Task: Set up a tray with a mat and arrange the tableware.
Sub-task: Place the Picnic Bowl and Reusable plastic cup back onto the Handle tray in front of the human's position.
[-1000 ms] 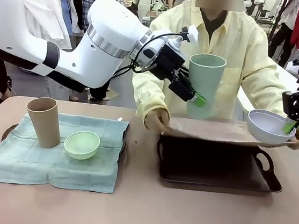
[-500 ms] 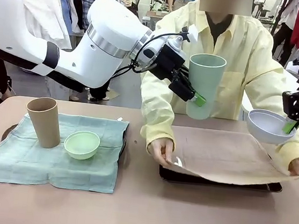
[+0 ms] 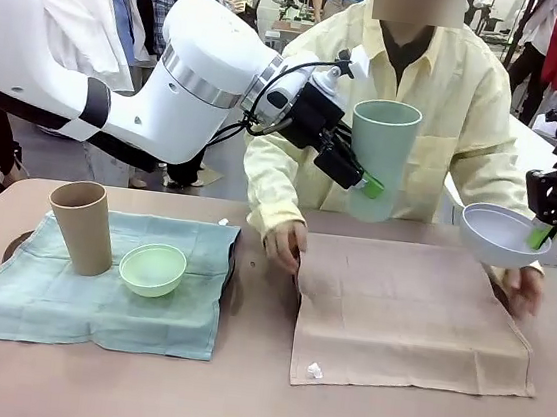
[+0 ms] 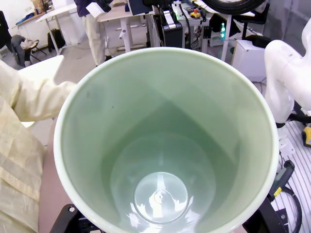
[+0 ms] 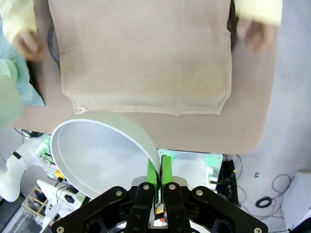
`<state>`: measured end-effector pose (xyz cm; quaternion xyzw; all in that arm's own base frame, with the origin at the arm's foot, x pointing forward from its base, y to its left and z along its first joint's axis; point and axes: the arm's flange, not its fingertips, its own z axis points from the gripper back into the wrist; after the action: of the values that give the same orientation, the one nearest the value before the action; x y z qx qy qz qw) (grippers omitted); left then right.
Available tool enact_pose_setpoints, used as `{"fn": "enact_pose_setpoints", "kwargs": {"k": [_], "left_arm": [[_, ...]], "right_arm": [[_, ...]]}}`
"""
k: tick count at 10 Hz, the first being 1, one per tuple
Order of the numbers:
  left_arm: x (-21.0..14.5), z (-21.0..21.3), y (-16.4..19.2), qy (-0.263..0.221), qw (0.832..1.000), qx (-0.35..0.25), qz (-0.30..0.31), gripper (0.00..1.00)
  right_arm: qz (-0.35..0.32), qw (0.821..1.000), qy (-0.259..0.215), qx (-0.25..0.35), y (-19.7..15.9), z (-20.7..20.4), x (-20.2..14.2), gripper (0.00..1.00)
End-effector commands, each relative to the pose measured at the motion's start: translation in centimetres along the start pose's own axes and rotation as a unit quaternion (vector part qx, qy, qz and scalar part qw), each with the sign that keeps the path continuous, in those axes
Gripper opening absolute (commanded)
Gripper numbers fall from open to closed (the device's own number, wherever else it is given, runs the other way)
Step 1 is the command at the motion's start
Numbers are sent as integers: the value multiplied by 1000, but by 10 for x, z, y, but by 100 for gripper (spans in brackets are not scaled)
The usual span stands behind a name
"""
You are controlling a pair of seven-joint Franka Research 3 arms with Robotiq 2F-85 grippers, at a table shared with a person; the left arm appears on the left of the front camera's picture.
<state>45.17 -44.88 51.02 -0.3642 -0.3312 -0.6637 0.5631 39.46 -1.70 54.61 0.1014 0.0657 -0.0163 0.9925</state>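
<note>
- A tan cup (image 3: 82,226) is stood upright on a pale green cloth (image 3: 98,294) at the table's left; a mint green bowl (image 3: 152,269) is set just beside it on the same cloth.
- A mint green cup (image 3: 382,160) is held upright in the air by the left gripper (image 3: 360,181), its fingers clamped on the cup's wall, above the mat's far edge.
- A beige mat (image 3: 407,316) is spread flat right of centre; the person's hands (image 3: 285,241) are just off its sides.
- A pale grey-white bowl (image 3: 502,235) is pinched at the rim by the right gripper (image 3: 540,236), lifted over the mat's far right corner.
</note>
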Motion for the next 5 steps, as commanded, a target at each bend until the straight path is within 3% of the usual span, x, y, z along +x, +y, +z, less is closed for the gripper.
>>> {"fn": "enact_pose_setpoints", "kwargs": {"k": [1,5], "left_arm": [[2,3,-1,-1,1000,-2,-7,78],[2,3,-1,-1,1000,-2,-7,78]], "right_arm": [[0,1000,0,0,-1,-2,-1,0],[0,1000,0,0,-1,-2,-1,0]]}}
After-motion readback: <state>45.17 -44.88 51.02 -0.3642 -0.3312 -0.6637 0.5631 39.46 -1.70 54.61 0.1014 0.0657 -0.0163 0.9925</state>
